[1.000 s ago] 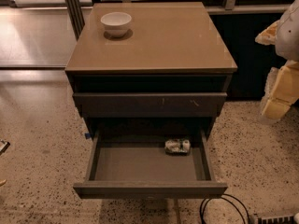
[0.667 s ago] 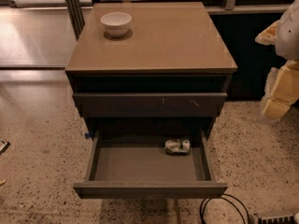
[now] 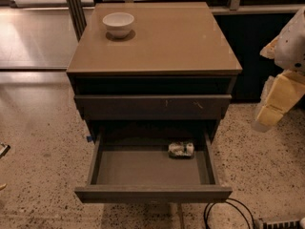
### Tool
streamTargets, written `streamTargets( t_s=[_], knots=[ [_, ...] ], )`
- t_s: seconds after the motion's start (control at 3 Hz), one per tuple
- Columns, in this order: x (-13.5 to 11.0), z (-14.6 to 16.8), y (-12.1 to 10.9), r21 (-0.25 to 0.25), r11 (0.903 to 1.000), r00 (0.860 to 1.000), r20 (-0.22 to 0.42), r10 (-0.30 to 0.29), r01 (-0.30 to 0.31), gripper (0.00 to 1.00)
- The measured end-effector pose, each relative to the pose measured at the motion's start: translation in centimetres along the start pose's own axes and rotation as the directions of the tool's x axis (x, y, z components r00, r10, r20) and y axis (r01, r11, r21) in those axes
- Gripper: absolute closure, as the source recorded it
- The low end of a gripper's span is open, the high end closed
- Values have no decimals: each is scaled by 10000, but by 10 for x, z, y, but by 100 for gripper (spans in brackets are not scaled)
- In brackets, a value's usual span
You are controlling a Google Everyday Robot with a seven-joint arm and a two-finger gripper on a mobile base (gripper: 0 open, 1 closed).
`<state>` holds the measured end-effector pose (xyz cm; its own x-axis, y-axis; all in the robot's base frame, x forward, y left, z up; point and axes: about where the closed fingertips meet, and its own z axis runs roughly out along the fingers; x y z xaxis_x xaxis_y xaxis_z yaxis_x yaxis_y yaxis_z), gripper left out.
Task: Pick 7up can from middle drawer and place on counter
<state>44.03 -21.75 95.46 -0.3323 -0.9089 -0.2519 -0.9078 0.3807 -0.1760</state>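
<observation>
1. 7up can [image 3: 181,149]: lying on its side at 2 o'clock on the floor of the pulled-out middle drawer [image 3: 143,171].
2. Bench [image 3: 176,42]: carries a white bowl [image 3: 118,24] at 11 o'clock.
3. Tool [image 3: 274,106]: at 3 o'clock of the cabinet, well apart from the can; wide open.
</observation>
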Motion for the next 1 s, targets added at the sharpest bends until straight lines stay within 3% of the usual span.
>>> streamTargets(
  t_s=[0.33, 0.67, 1.0],
  knots=[
    [-2, 51, 10, -812, 9799, 9831, 12, 1832, -1825, 0],
    [-14, 103, 19, -1154, 9291, 9347, 137, 3552, -3513, 0],
    [-27, 146, 7, -895, 8627, 8635, 420, 5026, -4977, 0]
  ],
)
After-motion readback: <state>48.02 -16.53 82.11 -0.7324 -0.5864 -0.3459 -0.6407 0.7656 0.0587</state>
